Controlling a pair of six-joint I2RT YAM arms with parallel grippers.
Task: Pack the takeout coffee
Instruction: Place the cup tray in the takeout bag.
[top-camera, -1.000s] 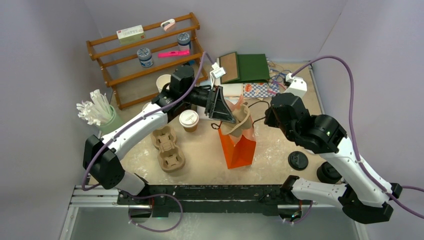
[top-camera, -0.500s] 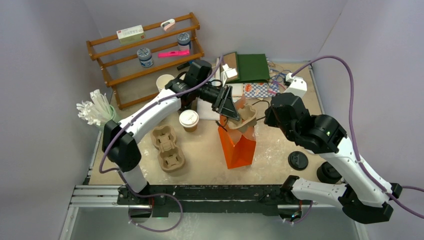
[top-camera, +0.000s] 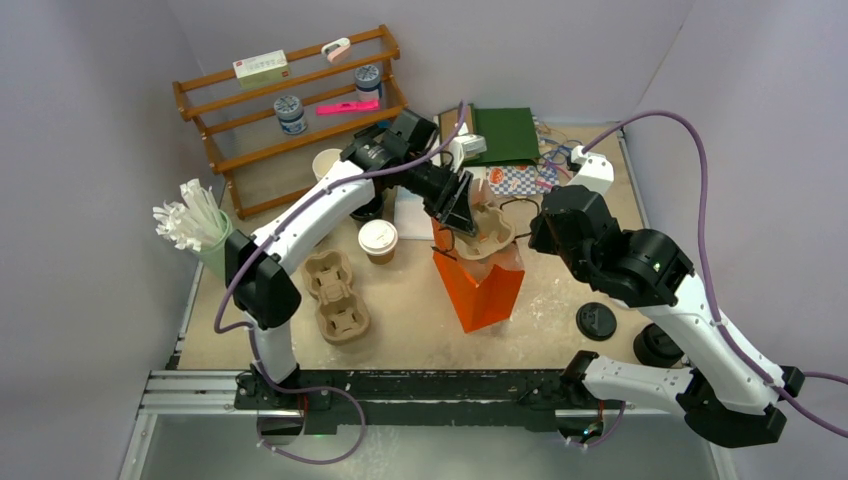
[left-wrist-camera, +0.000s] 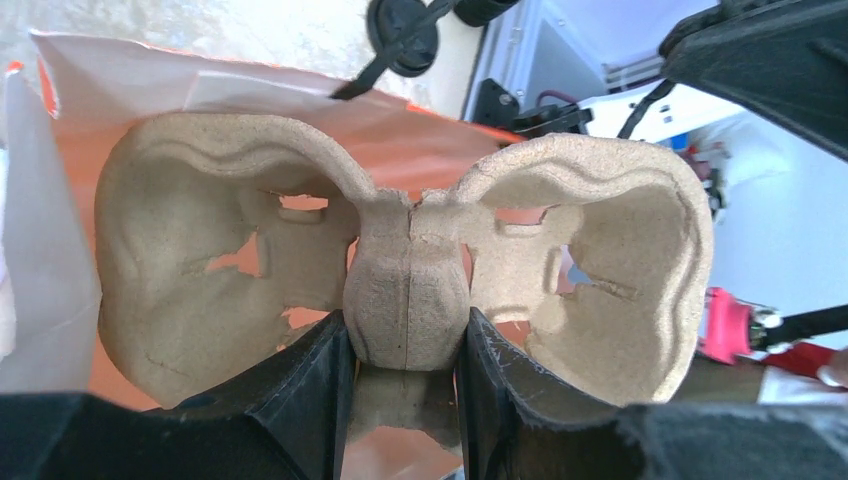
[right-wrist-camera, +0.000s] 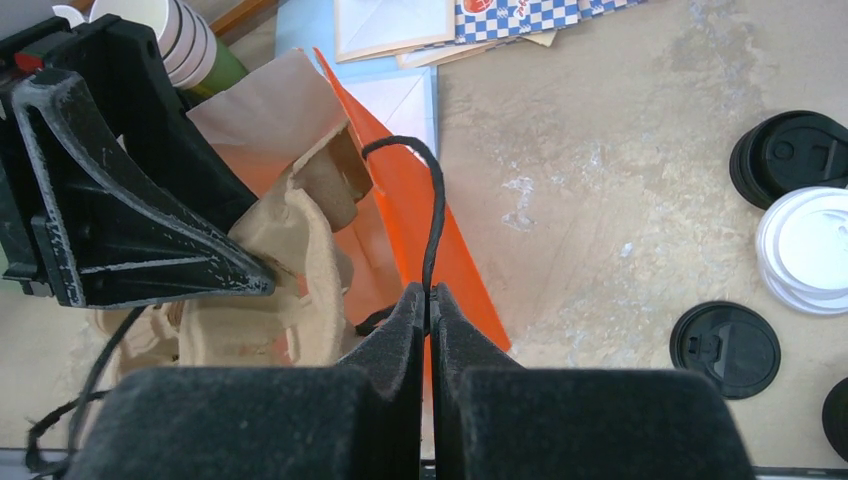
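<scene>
My left gripper (top-camera: 462, 215) is shut on the centre post of a brown pulp cup carrier (left-wrist-camera: 200, 270) and holds it tilted at the open mouth of the orange paper bag (top-camera: 485, 285). The carrier's two cup wells are empty. My right gripper (right-wrist-camera: 428, 300) is shut on the bag's black cord handle (right-wrist-camera: 432, 220) and holds that side of the bag (right-wrist-camera: 400, 200) up. One kraft coffee cup with a white lid (top-camera: 378, 240) stands on the table left of the bag. A stack of open white and green paper cups stands by the shelf.
More pulp carriers (top-camera: 335, 295) lie left of the bag. Black lids (right-wrist-camera: 725, 348) and a stack of white lids (right-wrist-camera: 810, 250) lie to the right. A wooden shelf (top-camera: 290, 100) stands at the back left, a straw holder (top-camera: 200, 225) at the left, papers (top-camera: 505, 135) behind.
My left gripper has carried the carrier to the right and farther back, over the bag's mouth. The bag has shifted a little to the right. The right arm has not moved.
</scene>
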